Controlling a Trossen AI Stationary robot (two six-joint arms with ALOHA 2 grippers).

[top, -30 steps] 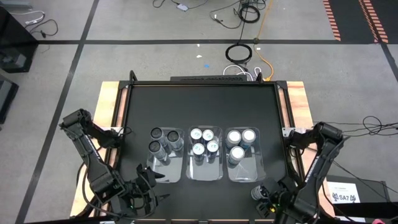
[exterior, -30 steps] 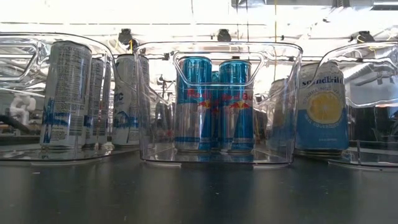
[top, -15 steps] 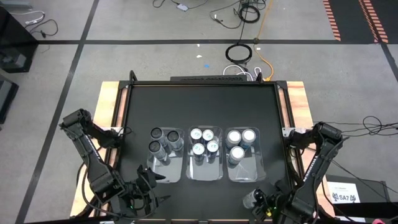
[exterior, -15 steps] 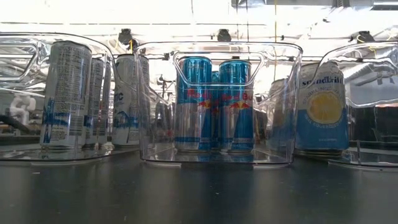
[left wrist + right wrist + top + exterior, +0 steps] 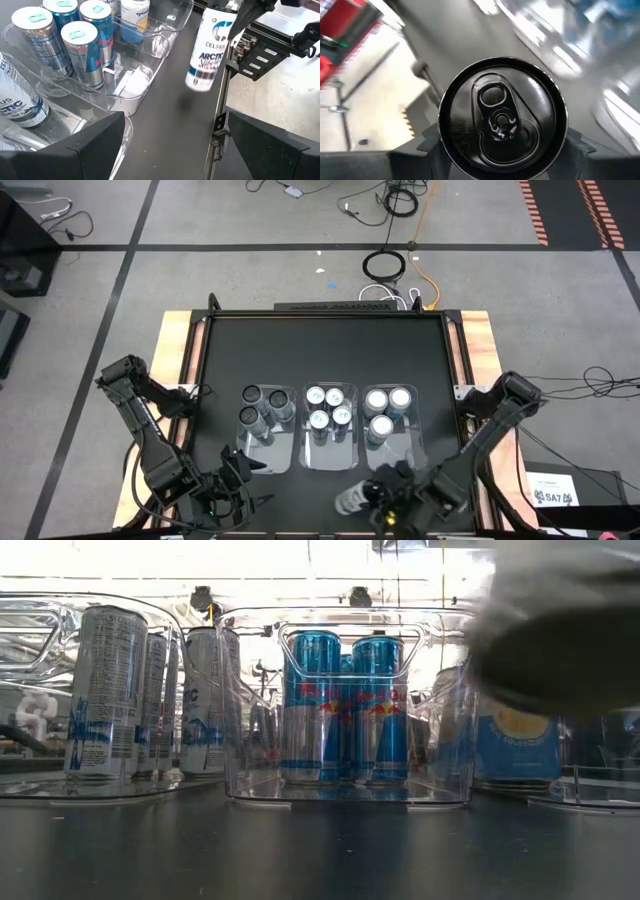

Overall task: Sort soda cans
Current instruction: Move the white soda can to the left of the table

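My right gripper (image 5: 372, 500) is over the table's near edge, shut on a white soda can (image 5: 350, 500) with a dark top (image 5: 502, 117); the left wrist view shows this can (image 5: 210, 47) in the air. Three clear bins hold standing cans on their bases: dark-topped ones (image 5: 250, 417) in the left bin, blue ones (image 5: 320, 420) in the middle, silver-topped ones (image 5: 380, 425) in the right. My left gripper (image 5: 240, 480) waits open near the left bin's near end. My right gripper pinches the can between its two fingers (image 5: 427, 145), one on each side of the wall just below the top rim (image 5: 445, 135). The can (image 5: 202, 75) hangs tilted below the gripper, lifted clear of the table.
The three clear bins (image 5: 265, 455), (image 5: 330, 458), (image 5: 395, 455) stand side by side mid-table. Bare black tabletop (image 5: 320, 350) lies beyond them. A dark blur (image 5: 560, 650) fills the low view's upper right. Wooden rails (image 5: 180, 350) edge the table.
My right gripper has swung along the near edge toward the table's left, carrying the white can from the near right corner to in front of the middle bin. The can has tipped over as the wrist turned. A dark blur has entered the low view.
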